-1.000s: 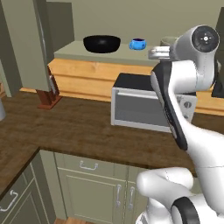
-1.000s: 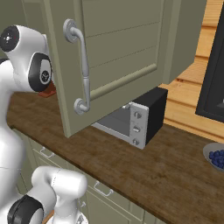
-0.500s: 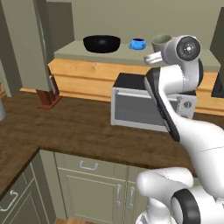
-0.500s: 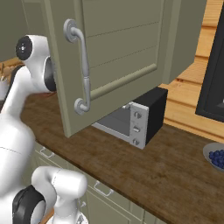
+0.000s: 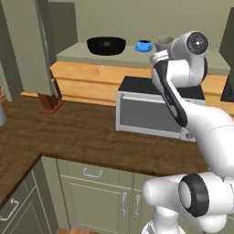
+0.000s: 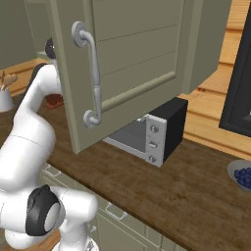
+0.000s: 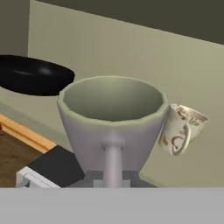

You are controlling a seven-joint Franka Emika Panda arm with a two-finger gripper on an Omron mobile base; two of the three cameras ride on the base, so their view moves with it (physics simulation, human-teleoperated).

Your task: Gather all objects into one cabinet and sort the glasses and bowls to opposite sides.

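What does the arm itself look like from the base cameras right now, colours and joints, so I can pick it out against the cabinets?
The arm is glossy white, built of rounded, tube-like segments. A dark stripe runs along the segment in front of the microwave, and the joints show as dark grey rings with round caps, one at the top, another low near the base. No cables or markings are visible.

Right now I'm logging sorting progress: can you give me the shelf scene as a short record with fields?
shelf: olive-grey cabinet floor
left side: wide glossy black bowl, small bright blue mug beside it
right side: plain grey tapered mug, cream patterned cup behind it
gripper: at the mug's handle; grip cannot be told
door: open, silver-grey curved bar handle
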